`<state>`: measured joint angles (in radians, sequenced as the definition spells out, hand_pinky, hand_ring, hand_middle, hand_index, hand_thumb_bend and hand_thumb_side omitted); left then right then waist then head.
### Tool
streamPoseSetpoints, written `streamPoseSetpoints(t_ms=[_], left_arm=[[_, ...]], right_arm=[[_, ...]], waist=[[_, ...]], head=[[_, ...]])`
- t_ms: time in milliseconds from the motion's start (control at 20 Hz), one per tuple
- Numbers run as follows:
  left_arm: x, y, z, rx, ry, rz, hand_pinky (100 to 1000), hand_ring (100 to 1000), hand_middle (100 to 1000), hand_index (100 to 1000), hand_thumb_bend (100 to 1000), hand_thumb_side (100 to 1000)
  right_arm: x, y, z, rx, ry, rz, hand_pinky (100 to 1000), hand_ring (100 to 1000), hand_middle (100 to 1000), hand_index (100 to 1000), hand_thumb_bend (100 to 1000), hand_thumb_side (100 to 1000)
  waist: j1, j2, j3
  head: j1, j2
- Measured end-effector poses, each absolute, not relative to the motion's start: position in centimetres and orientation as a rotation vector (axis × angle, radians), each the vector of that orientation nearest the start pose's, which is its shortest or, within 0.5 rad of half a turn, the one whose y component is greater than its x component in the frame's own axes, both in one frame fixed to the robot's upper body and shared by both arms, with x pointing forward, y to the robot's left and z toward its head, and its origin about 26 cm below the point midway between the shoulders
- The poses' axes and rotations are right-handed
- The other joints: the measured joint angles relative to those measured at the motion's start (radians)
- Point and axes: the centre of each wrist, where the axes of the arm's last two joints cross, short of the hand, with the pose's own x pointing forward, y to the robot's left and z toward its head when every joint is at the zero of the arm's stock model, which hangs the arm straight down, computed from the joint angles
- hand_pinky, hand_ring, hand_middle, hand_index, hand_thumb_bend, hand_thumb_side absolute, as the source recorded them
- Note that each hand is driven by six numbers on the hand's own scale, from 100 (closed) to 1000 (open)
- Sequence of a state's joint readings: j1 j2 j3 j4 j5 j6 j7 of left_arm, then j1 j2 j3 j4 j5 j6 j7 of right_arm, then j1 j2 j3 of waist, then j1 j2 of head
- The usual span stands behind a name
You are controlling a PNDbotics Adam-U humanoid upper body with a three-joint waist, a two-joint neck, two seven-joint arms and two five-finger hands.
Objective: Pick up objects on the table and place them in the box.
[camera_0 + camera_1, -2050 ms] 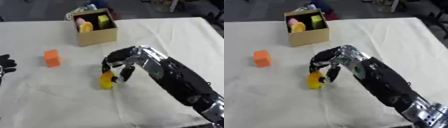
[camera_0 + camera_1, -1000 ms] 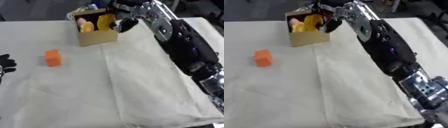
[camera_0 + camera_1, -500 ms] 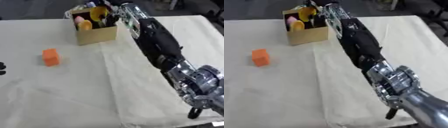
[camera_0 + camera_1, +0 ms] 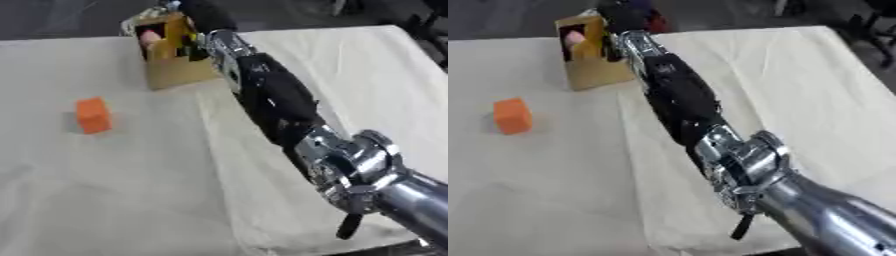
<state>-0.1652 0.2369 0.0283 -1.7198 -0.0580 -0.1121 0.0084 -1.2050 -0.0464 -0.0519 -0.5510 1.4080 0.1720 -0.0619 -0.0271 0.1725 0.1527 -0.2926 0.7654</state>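
Moved: the right arm has swung from mid-table out to the box (image 4: 175, 70), taking the yellow piece with it
Right hand (image 4: 197, 12): over the box's far side; fingers hidden, cannot tell
Left hand: not in view
Orange block (image 4: 93, 115): alone on the cloth (image 4: 175, 200), well left of the arm
Handling: probably light and stiff; pinch across opposite flat sides

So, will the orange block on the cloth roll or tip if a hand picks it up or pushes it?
The orange block looks box-shaped with flat faces, so it probably will not roll. It stands a little taller than wide, so a push near its top might tip it. The cloth beneath is wrinkled, so a push may drag rather than slide.
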Motion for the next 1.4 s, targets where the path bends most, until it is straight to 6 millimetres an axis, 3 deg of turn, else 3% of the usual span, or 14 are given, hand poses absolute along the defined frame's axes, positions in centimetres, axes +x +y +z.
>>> streamPoseSetpoints(t_ms=[100,200,400,450,650,900,1150,1400], left_arm=[[31.3,28.3,8.9,0.218,-1.985,-0.263,686,689,615,780,100,842],[31.3,28.3,8.9,0.218,-1.985,-0.263,686,689,615,780,100,843],[31.3,28.3,8.8,0.218,-1.984,-0.263,686,690,616,780,100,841],[31.2,28.3,8.8,0.219,-1.983,-0.262,686,691,616,780,100,839],[30.9,28.8,8.4,0.241,-1.966,-0.245,687,694,619,781,100,828],[30.9,30.3,8.8,0.317,-1.958,-0.256,690,698,624,783,100,803],[31.6,31.8,10.7,0.411,-1.979,-0.339,696,705,633,791,100,751],[33.0,33.8,13.8,0.536,-1.977,-0.539,720,735,675,814,100,662]], right_arm=[[50.9,-11.7,17.3,-1.299,-1.409,1.178,711,710,759,1000,100,407],[50.9,-11.7,17.3,-1.325,-1.405,1.156,712,711,762,1000,100,402],[50.9,-11.5,17.9,-1.348,-1.447,1.138,700,702,762,999,100,229],[50.8,-11.6,18.1,-1.336,-1.47,1.136,693,698,761,995,100,100],[50.5,-12.9,20.0,-1.229,-1.602,1.134,672,685,758,974,100,100],[48.5,-16.6,22.5,-1.041,-1.809,1.067,657,685,768,965,100,100],[44.6,-21.4,23.1,-0.869,-1.943,0.954,642,668,756,958,100,228],[40.5,-25.3,21.3,-0.682,-2.006,0.836,619,646,740,949,100,368]], waist=[[0.0,0.0,0.0],[0.0,0.0,0.0],[0.0,0.0,-0.015],[0.001,0.0,-0.022],[0.002,-0.002,-0.068],[0.002,-0.012,-0.129],[0.002,-0.014,-0.171],[0.003,-0.022,-0.204]], head=[[-0.002,0.0],[-0.004,0.0],[0.001,0.0],[0.006,0.0],[0.04,0.0],[0.098,0.0],[0.157,0.0],[0.209,0.0]])
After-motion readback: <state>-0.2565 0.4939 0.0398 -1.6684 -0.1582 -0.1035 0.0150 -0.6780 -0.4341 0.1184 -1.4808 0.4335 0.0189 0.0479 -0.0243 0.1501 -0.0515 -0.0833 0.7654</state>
